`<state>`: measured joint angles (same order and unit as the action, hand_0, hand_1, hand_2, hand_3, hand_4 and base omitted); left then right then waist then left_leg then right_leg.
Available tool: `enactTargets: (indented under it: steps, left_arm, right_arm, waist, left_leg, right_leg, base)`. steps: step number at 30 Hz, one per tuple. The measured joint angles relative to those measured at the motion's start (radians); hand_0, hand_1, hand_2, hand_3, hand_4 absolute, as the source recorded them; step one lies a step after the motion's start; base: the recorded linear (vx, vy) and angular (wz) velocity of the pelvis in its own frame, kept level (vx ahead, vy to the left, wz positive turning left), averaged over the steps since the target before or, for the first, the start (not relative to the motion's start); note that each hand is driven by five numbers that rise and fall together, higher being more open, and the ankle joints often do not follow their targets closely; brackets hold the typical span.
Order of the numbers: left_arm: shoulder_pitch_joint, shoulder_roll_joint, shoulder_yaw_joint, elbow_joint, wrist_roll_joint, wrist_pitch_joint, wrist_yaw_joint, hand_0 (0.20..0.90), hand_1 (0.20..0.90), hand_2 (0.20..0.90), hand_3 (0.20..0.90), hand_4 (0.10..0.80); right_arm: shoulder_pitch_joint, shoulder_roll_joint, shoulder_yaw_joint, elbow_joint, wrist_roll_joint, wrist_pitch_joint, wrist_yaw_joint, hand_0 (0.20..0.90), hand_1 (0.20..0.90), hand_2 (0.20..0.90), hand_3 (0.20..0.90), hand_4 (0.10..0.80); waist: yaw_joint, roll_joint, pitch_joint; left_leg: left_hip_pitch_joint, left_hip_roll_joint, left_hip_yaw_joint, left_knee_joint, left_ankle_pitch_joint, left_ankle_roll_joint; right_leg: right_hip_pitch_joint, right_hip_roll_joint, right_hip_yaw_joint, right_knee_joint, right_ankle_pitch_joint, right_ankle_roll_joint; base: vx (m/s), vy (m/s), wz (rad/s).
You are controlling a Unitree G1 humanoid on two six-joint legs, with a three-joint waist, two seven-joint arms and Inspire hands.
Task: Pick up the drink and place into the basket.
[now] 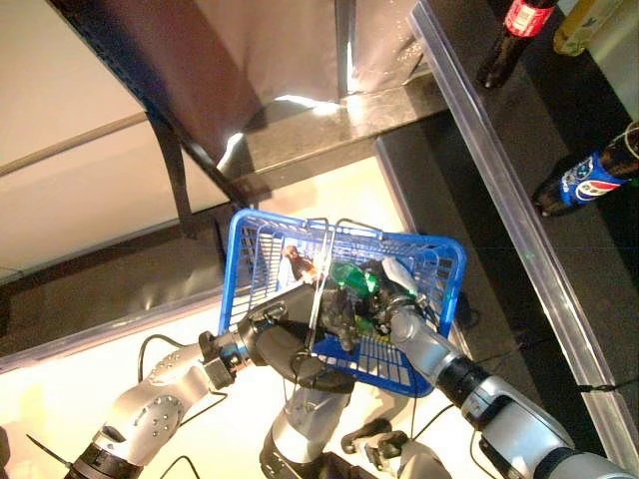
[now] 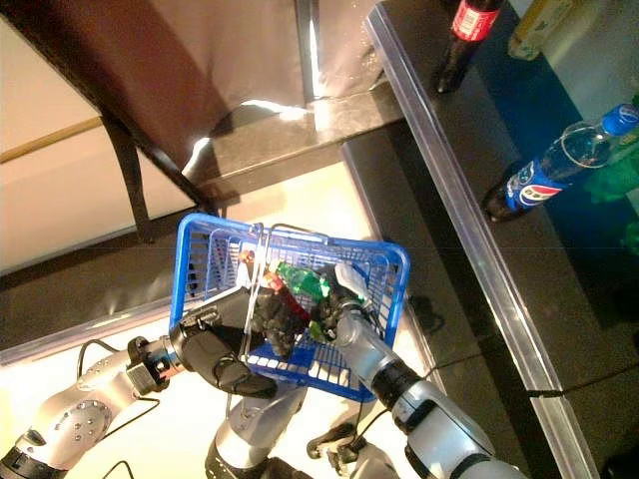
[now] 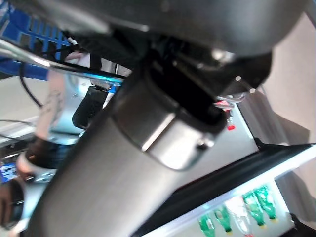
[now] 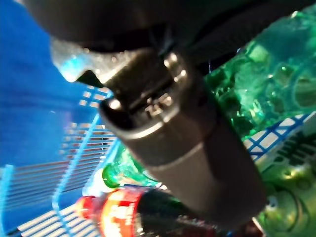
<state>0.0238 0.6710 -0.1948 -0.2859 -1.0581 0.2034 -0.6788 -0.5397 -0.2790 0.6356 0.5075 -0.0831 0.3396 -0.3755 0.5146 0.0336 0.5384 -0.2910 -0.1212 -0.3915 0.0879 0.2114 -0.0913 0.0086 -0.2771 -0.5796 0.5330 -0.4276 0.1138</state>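
Bottle of green plastic [image 1: 351, 278] lies inside the blue basket [image 1: 254, 236], its long axis slanting across the basket, by the open fingers of the right hand [image 1: 384, 307]; which end is the cap I cannot tell; just under the fingers a dark cola bottle [image 4: 140, 212] lies flat, red cap toward the basket wall. The left hand [image 1: 300, 361] is closed around the wire handle [image 1: 318, 271]. On the dark shelf [image 1: 589, 259], well away from the fingers, two more cola bottles [image 1: 584, 176] rest.
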Motion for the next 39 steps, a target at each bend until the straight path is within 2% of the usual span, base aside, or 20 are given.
enactTargets:
  steps: [5, 8, 10, 17, 22, 24, 27, 30, 31, 34, 37, 39]
  left_arm:
    - [0.053, -0.033, 0.08, 0.002, -0.045, 0.0, 0.007, 0.3, 0.3, 0.3, 0.2, 0.1]
    - [0.071, -0.054, 0.09, 0.008, -0.067, 0.0, 0.02, 0.3, 0.3, 0.3, 0.2, 0.1]
    - [0.07, -0.075, 0.091, 0.029, -0.072, 0.0, 0.024, 0.3, 0.3, 0.3, 0.2, 0.1]
    - [0.064, -0.108, 0.093, 0.129, -0.073, 0.0, 0.12, 0.3, 0.3, 0.3, 0.2, 0.1]
    - [0.089, -0.131, 0.112, 0.199, -0.073, 0.0, 0.165, 0.3, 0.3, 0.3, 0.2, 0.1]
    - [0.115, -0.156, 0.144, 0.212, -0.073, 0.0, 0.168, 0.3, 0.3, 0.3, 0.2, 0.1]
    - [0.137, -0.194, 0.211, 0.266, -0.071, 0.0, 0.168, 0.3, 0.3, 0.3, 0.2, 0.1]
    - [0.145, -0.205, 0.233, 0.293, -0.069, 0.0, 0.168, 0.3, 0.3, 0.3, 0.2, 0.1]
    - [0.145, -0.228, 0.248, 0.313, -0.069, 0.0, 0.168, 0.3, 0.3, 0.3, 0.2, 0.1]
    - [0.149, -0.244, 0.263, 0.366, -0.059, -0.003, 0.168, 0.3, 0.3, 0.3, 0.2, 0.1]
    - [0.176, -0.265, 0.287, 0.413, -0.027, -0.043, 0.169, 0.3, 0.3, 0.3, 0.2, 0.1]
    - [0.19, -0.273, 0.297, 0.498, -0.017, -0.091, 0.182, 0.3, 0.3, 0.3, 0.2, 0.1]
  right_arm:
    - [0.106, -0.045, -0.04, -0.225, -0.001, -0.005, -0.005, 0.9, 0.9, 0.9, 0.9, 0.8]
    - [0.145, -0.062, -0.068, -0.336, 0.0, -0.013, -0.005, 0.9, 0.9, 0.9, 0.9, 0.8]
    - [0.174, -0.073, -0.068, -0.408, -0.001, -0.02, 0.005, 0.9, 0.9, 0.9, 0.9, 0.8]
    - [0.258, -0.135, -0.078, -0.63, -0.002, -0.038, 0.059, 0.9, 0.9, 0.9, 0.9, 0.8]
    - [0.324, -0.211, -0.215, -0.747, 0.011, -0.046, 0.1, 0.9, 0.9, 0.9, 0.9, 0.8]
    - [0.352, -0.218, -0.261, -0.785, 0.041, -0.061, 0.12, 0.9, 0.9, 0.9, 0.9, 0.8]
    - [0.403, -0.247, -0.32, -0.838, 0.166, -0.137, 0.193, 0.9, 0.9, 0.9, 0.9, 0.8]
    - [0.447, -0.248, -0.32, -0.873, 0.323, -0.217, 0.286, 0.9, 0.9, 0.9, 0.9, 0.8]
    - [0.458, -0.234, -0.314, -0.876, 0.374, -0.241, 0.329, 0.9, 0.9, 0.9, 0.9, 0.8]
    - [0.473, -0.204, -0.304, -0.877, 0.457, -0.284, 0.4, 0.9, 0.9, 0.9, 0.9, 0.8]
    - [0.476, -0.191, -0.31, -0.877, 0.489, -0.304, 0.45, 0.9, 0.9, 0.9, 0.9, 0.8]
    - [0.502, -0.185, -0.328, -0.877, 0.515, -0.305, 0.492, 0.9, 0.9, 0.9, 0.9, 0.8]
  waist:
    - [-0.03, -0.01, 0.0]
    - [-0.055, -0.026, 0.0]
    - [-0.058, -0.037, 0.001]
    - [-0.135, -0.074, -0.002]
    - [-0.163, -0.079, -0.002]
    - [-0.172, -0.086, -0.003]
    - [-0.19, -0.09, -0.005]
    - [-0.197, -0.09, -0.005]
    - [-0.197, -0.091, -0.005]
    - [-0.193, -0.095, -0.008]
    - [-0.199, -0.098, -0.011]
    - [-0.213, -0.103, -0.022]
  left_leg:
    - [0.002, 0.014, 0.027, 0.0, -0.002, 0.005]
    - [0.006, 0.026, 0.035, -0.001, -0.003, 0.007]
    - [0.011, 0.037, 0.055, 0.0, -0.01, 0.006]
    - [0.032, 0.065, 0.118, 0.001, -0.016, 0.016]
    - [0.053, 0.085, 0.138, -0.007, -0.017, 0.016]
    - [0.066, 0.092, 0.146, -0.015, -0.017, 0.016]
    - [0.093, 0.102, 0.163, -0.028, -0.019, 0.017]
    - [0.105, 0.109, 0.169, -0.035, -0.02, 0.016]
    - [0.112, 0.112, 0.172, -0.036, -0.021, 0.017]
    - [0.132, 0.116, 0.18, -0.038, -0.031, 0.016]
    - [0.142, 0.121, 0.193, -0.041, -0.037, 0.014]
    - [0.164, 0.129, 0.22, -0.058, -0.037, 0.015]
  right_leg:
    - [-0.003, 0.014, 0.034, -0.02, 0.02, 0.0]
    - [-0.004, 0.03, 0.049, -0.041, 0.03, -0.002]
    - [-0.001, 0.036, 0.064, -0.052, 0.044, -0.004]
    - [0.009, 0.064, 0.123, -0.091, 0.078, -0.004]
    - [0.024, 0.079, 0.149, -0.12, 0.099, -0.008]
    - [0.031, 0.08, 0.155, -0.128, 0.102, -0.01]
    - [0.048, 0.086, 0.174, -0.141, 0.105, -0.011]
    - [0.06, 0.092, 0.177, -0.156, 0.109, -0.015]
    - [0.069, 0.095, 0.178, -0.165, 0.112, -0.015]
    - [0.085, 0.098, 0.183, -0.184, 0.116, -0.015]
    - [0.091, 0.101, 0.199, -0.197, 0.124, -0.014]
    - [0.107, 0.103, 0.21, -0.222, 0.137, -0.012]
  base:
    - [0.004, -0.009, -0.17]
    - [-0.043, 0.022, -0.12]
    - [-0.013, 0.029, -0.25]
    - [0.041, 0.0, -0.26]
    - [0.018, -0.012, -0.17]
    - [0.026, -0.016, -0.12]
    - [0.026, -0.03, -0.17]
    - [0.041, -0.016, -0.08]
    - [0.036, -0.022, -0.07]
    - [0.021, -0.02, -0.08]
    - [-0.003, -0.018, -0.18]
    - [-0.012, -0.02, -0.27]
